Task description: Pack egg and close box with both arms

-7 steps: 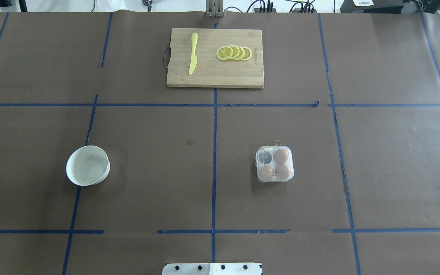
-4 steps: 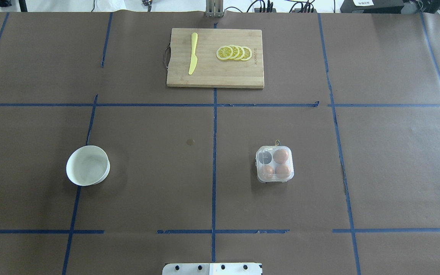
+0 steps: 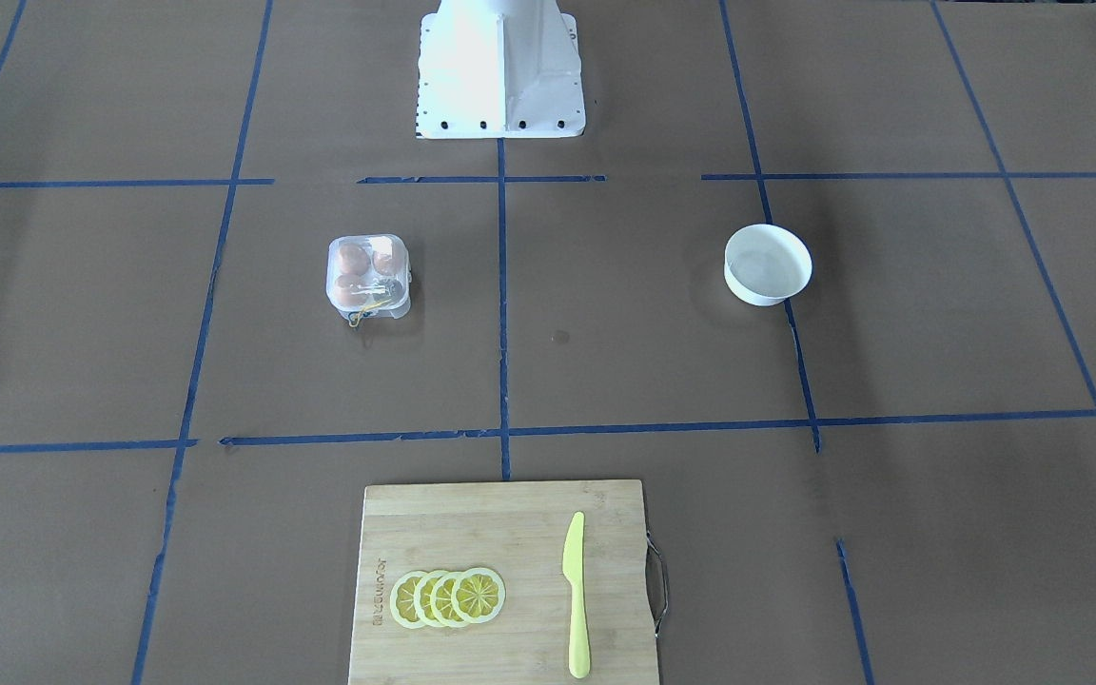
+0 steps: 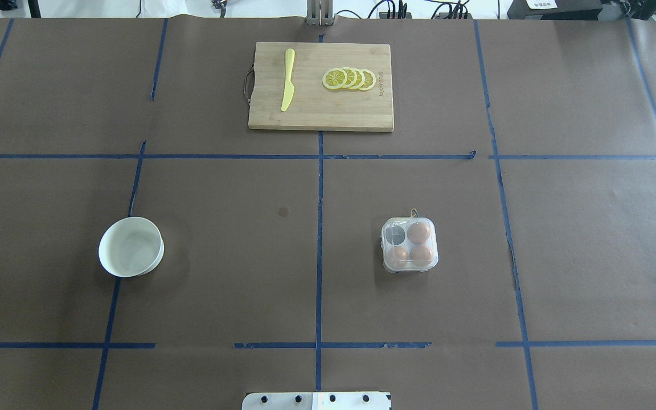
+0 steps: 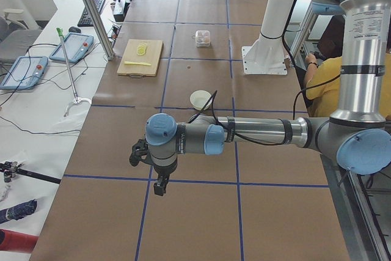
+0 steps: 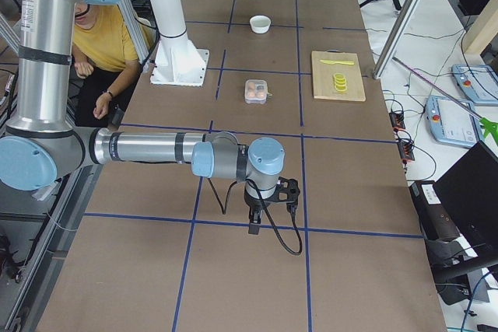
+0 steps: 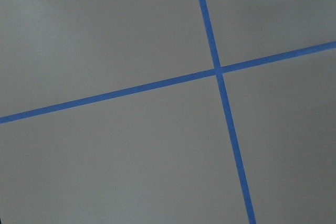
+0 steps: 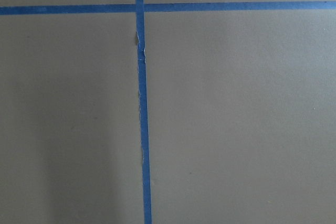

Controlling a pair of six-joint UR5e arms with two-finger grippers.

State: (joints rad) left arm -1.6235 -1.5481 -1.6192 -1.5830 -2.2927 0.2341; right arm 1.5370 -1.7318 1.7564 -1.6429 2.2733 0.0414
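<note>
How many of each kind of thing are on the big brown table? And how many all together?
eggs: 3
box: 1
bowl: 1
cutting board: 1
knife: 1
lemon slices: 4
Total: 11

From the side cameras alone, I can tell that the left gripper (image 5: 160, 185) and the right gripper (image 6: 255, 221) both stand parted. The board (image 3: 529, 542) runs off the front view's bottom edge, the pedestal (image 3: 500, 76) off its top. The box (image 4: 410, 245) is too small for me to judge its lid's latch.
</note>
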